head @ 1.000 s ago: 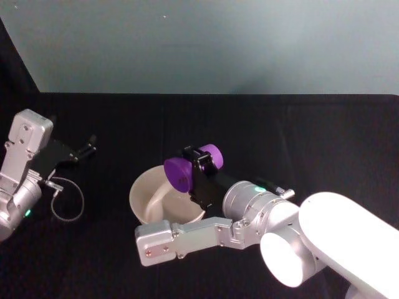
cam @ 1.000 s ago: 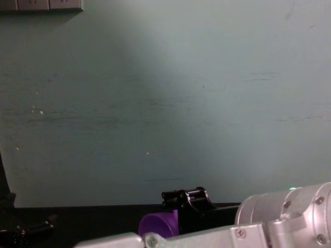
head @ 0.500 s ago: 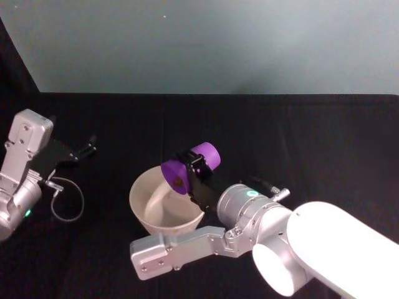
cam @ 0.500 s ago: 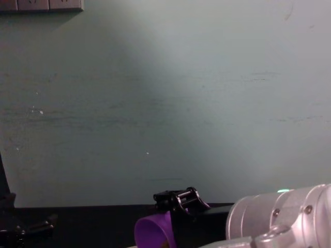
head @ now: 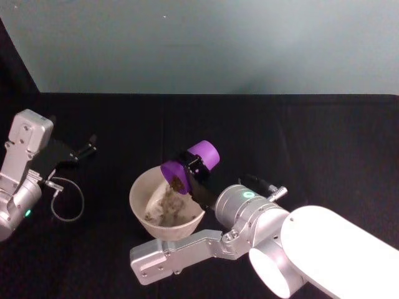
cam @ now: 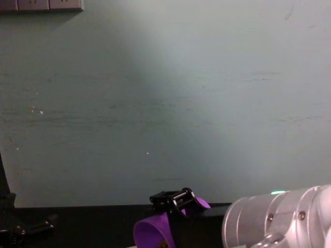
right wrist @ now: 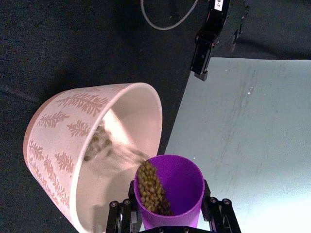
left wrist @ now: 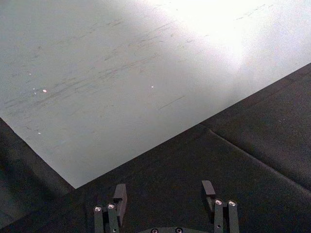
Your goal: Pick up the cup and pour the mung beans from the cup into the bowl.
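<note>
At centre frame, head view, the right gripper point(head: 192, 167) is clamping the cup point(head: 204, 154), tipping it steeper than before; mung beans point(head: 163, 210) are now landing in the previously empty bowl point(head: 136, 190). Left wrist view: the left gripper point(left wrist: 165, 199) is idling, fingers apart, at the bottom edge. Right wrist view: beans are streaming out, so pouring is progressing. Chest view: the cup is tilting at bottom centre.

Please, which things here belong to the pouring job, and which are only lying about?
Belong to the job: the purple cup, tilted in the shut right gripper; the mung beans spilling out of it; the bowl below, catching them.
Lying about: the grey cable loop on the table; the left gripper, open and parked at the left.
</note>
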Controlling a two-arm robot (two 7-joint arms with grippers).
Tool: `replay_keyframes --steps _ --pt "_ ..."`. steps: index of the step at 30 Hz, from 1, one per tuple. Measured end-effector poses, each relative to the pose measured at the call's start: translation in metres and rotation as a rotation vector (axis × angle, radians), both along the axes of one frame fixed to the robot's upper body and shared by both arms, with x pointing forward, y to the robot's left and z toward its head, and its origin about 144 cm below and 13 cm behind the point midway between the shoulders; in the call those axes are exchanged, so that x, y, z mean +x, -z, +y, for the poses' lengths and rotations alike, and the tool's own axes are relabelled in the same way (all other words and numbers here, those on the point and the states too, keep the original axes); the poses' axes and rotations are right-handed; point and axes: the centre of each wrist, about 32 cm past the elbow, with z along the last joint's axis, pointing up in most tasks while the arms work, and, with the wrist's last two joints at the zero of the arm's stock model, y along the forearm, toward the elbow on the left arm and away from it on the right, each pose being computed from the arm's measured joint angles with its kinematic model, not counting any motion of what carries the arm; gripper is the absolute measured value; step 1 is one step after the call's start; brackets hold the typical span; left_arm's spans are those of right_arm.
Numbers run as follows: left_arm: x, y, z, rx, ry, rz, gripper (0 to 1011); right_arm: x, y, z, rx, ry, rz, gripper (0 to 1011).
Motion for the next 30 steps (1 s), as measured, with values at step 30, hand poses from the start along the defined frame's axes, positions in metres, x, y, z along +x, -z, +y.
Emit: replay_keyframes --steps 30 --pt "0.0 0.0 0.0 0.0 0.0 0.0 1000 -0.0031 0.0032 0.0045 -0.099 -0.025 -0.071 723"
